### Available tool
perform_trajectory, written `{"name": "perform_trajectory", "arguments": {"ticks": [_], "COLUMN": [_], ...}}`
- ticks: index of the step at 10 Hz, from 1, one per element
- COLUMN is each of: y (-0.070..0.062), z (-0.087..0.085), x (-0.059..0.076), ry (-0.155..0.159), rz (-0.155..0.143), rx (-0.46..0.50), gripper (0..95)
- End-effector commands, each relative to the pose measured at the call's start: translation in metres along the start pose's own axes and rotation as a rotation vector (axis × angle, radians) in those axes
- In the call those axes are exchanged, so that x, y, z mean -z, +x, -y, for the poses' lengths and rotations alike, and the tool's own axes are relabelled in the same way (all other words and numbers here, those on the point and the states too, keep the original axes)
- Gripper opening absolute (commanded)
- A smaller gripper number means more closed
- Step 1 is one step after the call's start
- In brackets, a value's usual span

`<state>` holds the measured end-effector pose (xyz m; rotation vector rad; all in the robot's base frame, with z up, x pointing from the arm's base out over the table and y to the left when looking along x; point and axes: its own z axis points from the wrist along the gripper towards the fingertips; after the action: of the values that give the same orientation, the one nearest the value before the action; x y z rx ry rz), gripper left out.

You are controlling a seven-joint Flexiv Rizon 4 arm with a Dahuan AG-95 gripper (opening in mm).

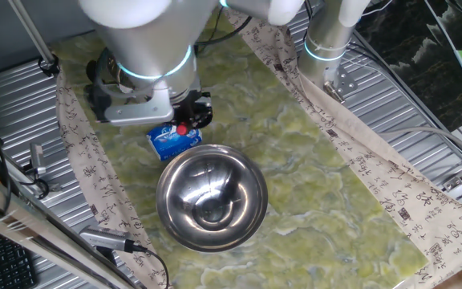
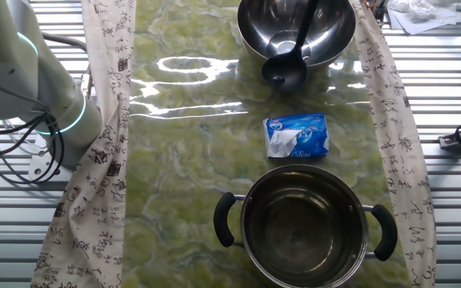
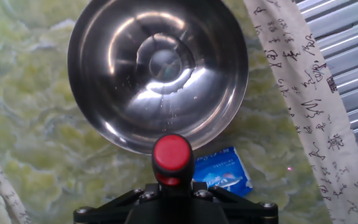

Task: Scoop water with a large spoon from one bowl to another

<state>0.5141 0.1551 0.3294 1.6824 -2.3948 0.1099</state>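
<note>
The cloth strips (image 2: 102, 120) along the desk (image 2: 182, 160) edges carry dark writing, too small to read. The print on the blue-and-white tissue pack (image 2: 296, 134) is too blurry to read too. The gripper (image 3: 173, 186) is clenched on the large spoon (image 2: 290, 56), whose scoop hangs over the round bowl's (image 2: 294, 28) rim. The pot (image 2: 304, 228) stands apart, beyond the pack.

A steel bowl (image 2: 296, 30) sits at the far end of the green table (image 2: 182, 160), the large spoon (image 2: 288, 56) hanging over its rim. Nearer stands a two-handled steel pot (image 2: 304, 226), with a blue-and-white tissue pack (image 2: 296, 134) between them.
</note>
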Motion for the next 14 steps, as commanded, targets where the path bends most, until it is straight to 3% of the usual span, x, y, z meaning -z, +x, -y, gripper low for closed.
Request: {"name": "perform_trajectory", "arguments": {"ticks": [1,4,6,7,8,10,12,14], "y": [-0.0018,0.0022,0.0022,0.0022,0.0022,0.0022,0.0022,0.0022], "z": [0.0011,-0.0017,-0.0017,-0.0017,-0.0017,-0.0017,-0.0017,-0.0017], "x": [0.0018,-0.0013,-0.0013,-0.0013,-0.0013,-0.0013,-0.0013,-0.0013], "ry": [-0.008,-0.002,0.029,0.041,0.033,0.041,0.014,0.020], "rz": [-0.007,-0.011,0.001,0.026,0.061,0.077,0.139,0.179], "rx": [-0.015,-0.003,0.032,0.055,0.044,0.024,0.041,0.076], "gripper": [0.0,0.0,0.0,0.0,0.0,0.0,0.0,0.0]}}
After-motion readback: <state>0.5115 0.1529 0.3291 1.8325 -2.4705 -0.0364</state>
